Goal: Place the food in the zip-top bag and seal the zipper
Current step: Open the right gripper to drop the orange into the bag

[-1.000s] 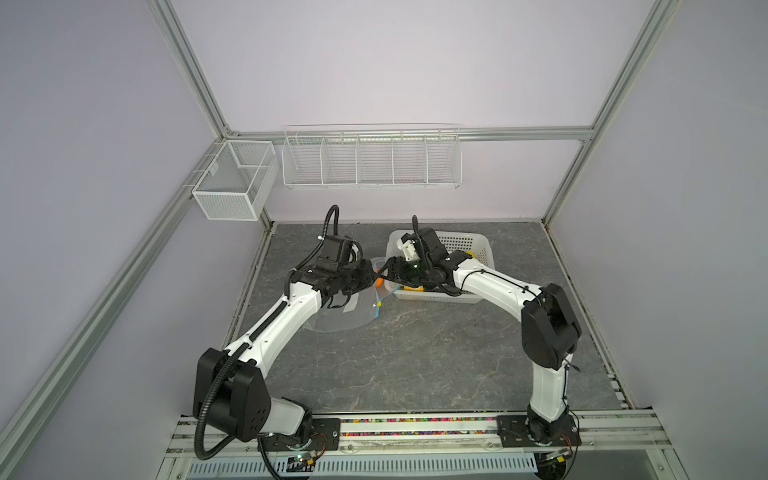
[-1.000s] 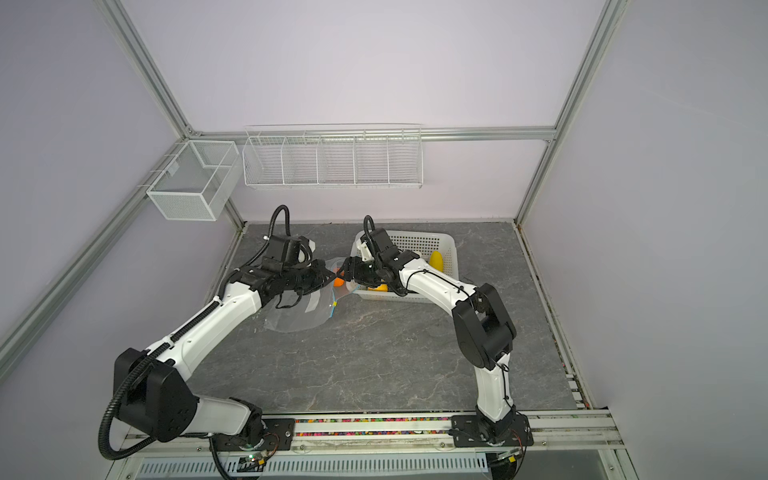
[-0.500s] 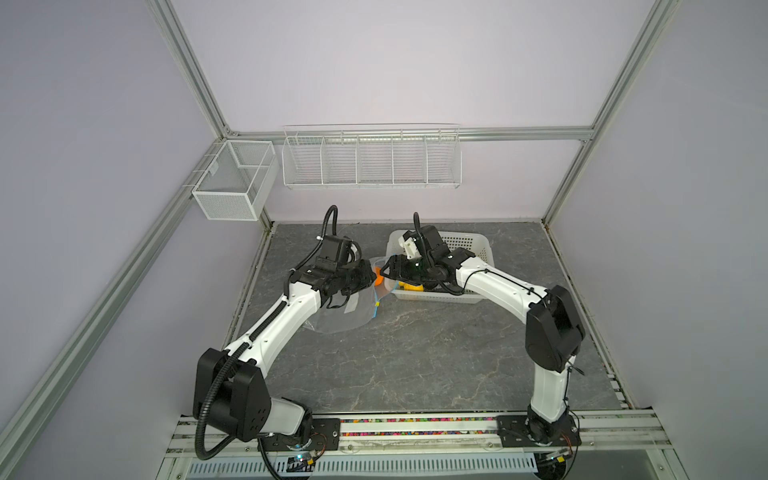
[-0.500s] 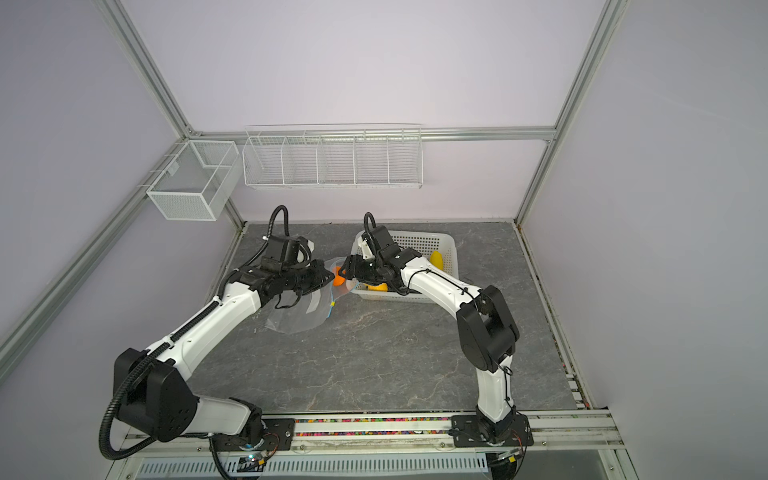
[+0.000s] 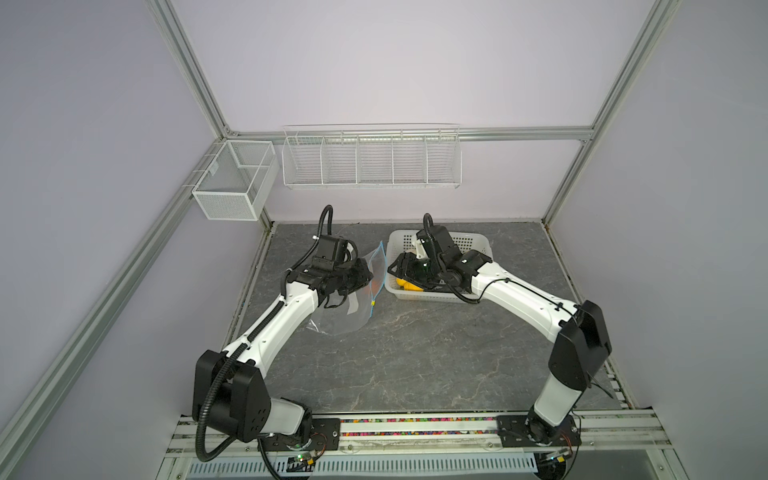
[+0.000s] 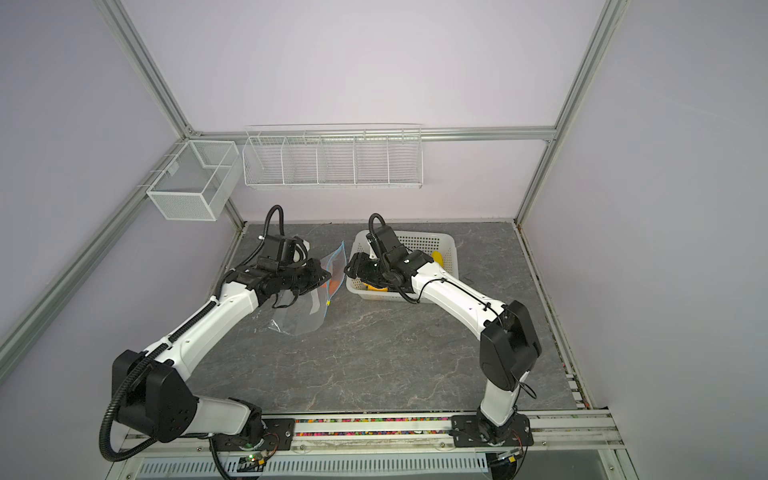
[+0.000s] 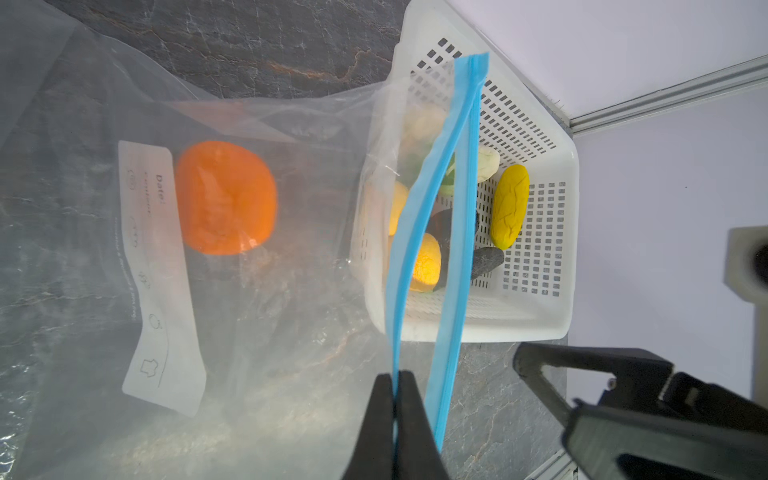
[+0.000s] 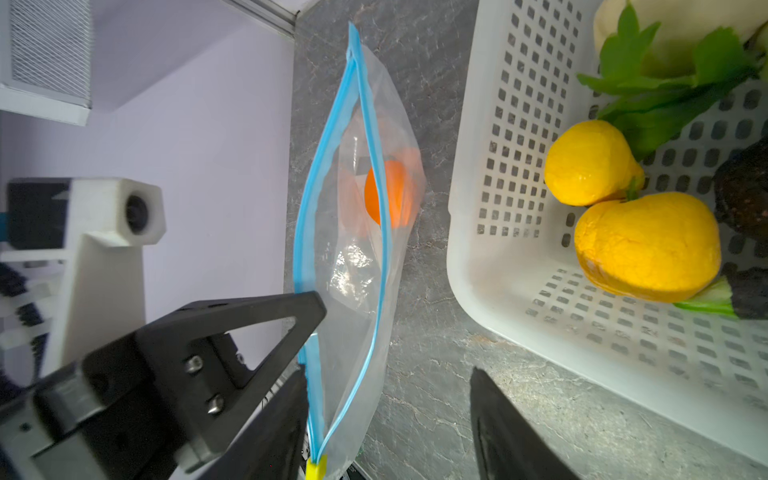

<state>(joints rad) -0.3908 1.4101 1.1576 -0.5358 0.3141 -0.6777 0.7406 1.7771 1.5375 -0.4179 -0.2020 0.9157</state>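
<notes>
Inspector: Change since last check?

Op: Bag mouth has risen and spread. One orange (image 7: 226, 197) lies inside the zip-top bag (image 7: 270, 291), mid-left of the left wrist view. In top views it's at the same spot as a sec ago. My right arm's elbow has swung toward the right of frame. My right gripper (image 8: 390, 372) stays at the left end of the basket (image 8: 490, 257), just beside the bag mouth. Jaws apart, nothing btwn them.

Inspector: Left side?

Op: My left gripper (image 7: 395, 376), lower centre of that view, is clamped on one lip of the zipper (image 7: 463, 187). The other lip stands off, so the mouth gapes toward the basket. No gripper shift vs. earlier pics. The slider tab (image 8: 316, 467) sits at the strip's end, bottom edge of the right wrist view.

Inspector: Meaning for task?

Op: Judgement only: one item bagged, drop-off finished, right arm re-aiming for the next pick. The rest of the food is in the basket, i.e. lemons (image 8: 590, 162), greens (image 8: 665, 95) and dark pieces (image 7: 486, 259). Zipper is unsealed, so sealing is a long way off.
</notes>
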